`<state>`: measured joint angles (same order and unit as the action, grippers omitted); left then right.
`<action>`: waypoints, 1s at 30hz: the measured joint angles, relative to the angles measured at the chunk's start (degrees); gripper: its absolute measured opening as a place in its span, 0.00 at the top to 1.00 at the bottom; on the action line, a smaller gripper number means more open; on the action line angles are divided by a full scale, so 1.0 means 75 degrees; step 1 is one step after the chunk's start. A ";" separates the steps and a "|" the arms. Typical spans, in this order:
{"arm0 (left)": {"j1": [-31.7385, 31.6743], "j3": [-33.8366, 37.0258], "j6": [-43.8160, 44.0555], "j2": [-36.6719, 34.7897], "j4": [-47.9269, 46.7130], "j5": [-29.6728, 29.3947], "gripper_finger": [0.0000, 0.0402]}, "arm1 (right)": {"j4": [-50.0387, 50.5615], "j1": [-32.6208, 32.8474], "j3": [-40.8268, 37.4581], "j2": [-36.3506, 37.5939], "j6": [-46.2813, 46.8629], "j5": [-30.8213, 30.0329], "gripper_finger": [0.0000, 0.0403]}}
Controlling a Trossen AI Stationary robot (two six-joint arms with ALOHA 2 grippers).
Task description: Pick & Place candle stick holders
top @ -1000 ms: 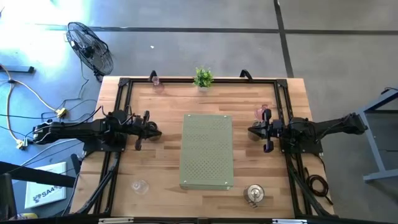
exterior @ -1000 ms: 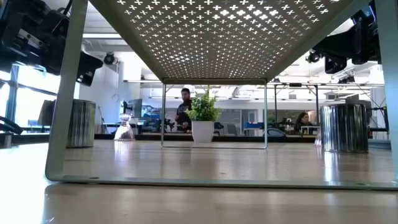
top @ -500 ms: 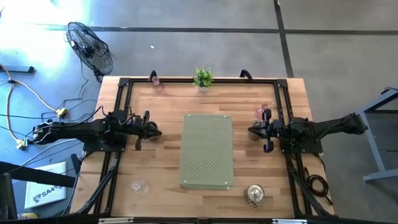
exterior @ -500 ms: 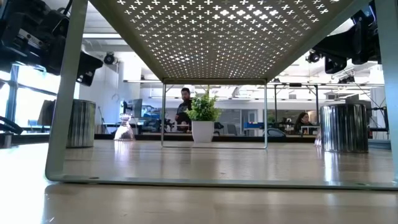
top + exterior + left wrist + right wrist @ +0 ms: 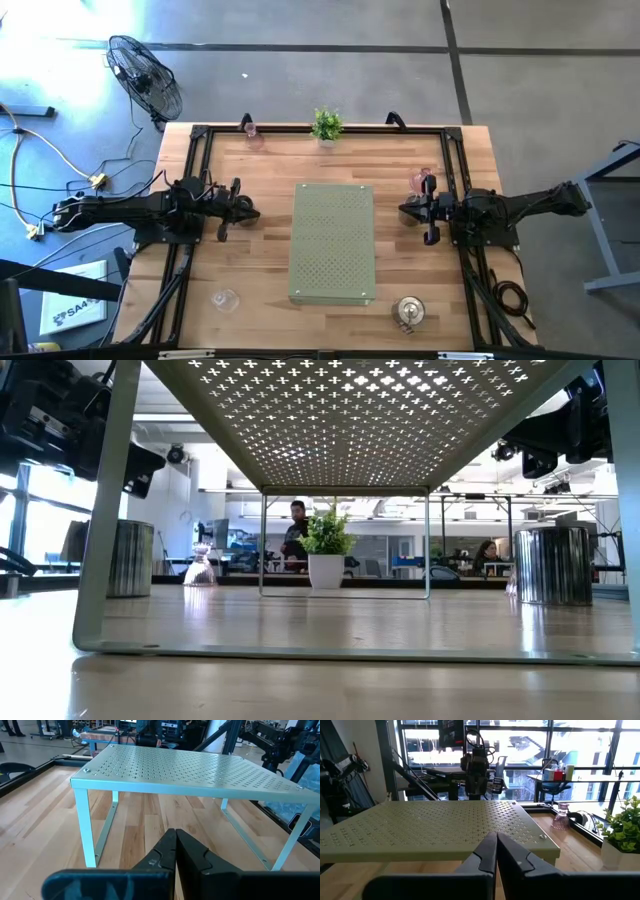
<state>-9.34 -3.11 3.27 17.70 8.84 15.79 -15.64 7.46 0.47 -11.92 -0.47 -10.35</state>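
Two grippers sit with fingers pressed together and nothing between them; the left gripper (image 5: 252, 212) reaches in from its side of the wooden table (image 5: 260, 170) and stops just short of the pale green perforated shelf (image 5: 333, 243) in the middle, while the right gripper (image 5: 404, 211) faces it from the opposite side, level with it, arm stretched low across the black frame; both arms lie nearly flat and point at each other across the shelf. Nothing has shifted since the earlier frames; arms, shelf and holders sit exactly as they did a second ago. From above, a pinkish candle stick holder (image 5: 418, 182) stands just beside the right wrist, another pink holder (image 5: 250, 128) sits at the far edge near the left corner of the frame, a clear glass holder (image 5: 225, 299) rests at the near left, and a silvery metal holder (image 5: 408, 311) stands at the near right by the shelf's corner; the small potted plant (image 5: 326, 124) is at the far edge, centre. The low view looks under the shelf (image 5: 350, 420) and shows two ribbed metal cylinders, one to the left (image 5: 130, 559) and one to the right (image 5: 552, 565), which I cannot match with certainty to the overhead picture; people show in the room behind. The right wrist view catches the far pink holder (image 5: 561, 819) close beside the plant (image 5: 624, 832).
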 joint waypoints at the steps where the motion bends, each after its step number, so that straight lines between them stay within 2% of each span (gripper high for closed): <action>1: 0.0000 0.0000 0.0000 0.0000 0.0000 0.0000 1.00 | 0.0000 0.0000 0.0000 0.0000 0.0000 -0.0003 0.98; 22: -0.0003 0.0002 0.0000 0.0001 0.0012 -0.0005 1.00 | 0.0002 0.0000 0.0000 0.0003 0.0003 -0.0003 0.99; 26: -0.0001 0.0000 -0.0003 -0.0004 0.0251 -0.0361 1.00 | 0.0000 0.0000 0.0003 0.0000 0.0000 -0.0003 0.99; 30: -0.0003 0.0000 -0.0003 0.0002 0.0219 -0.0396 1.00 | 0.0002 0.0001 0.0001 0.0000 0.0002 -0.0003 0.99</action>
<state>-9.37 -3.11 3.25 17.72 10.48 12.82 -15.62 7.47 0.48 -11.92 -0.45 -10.37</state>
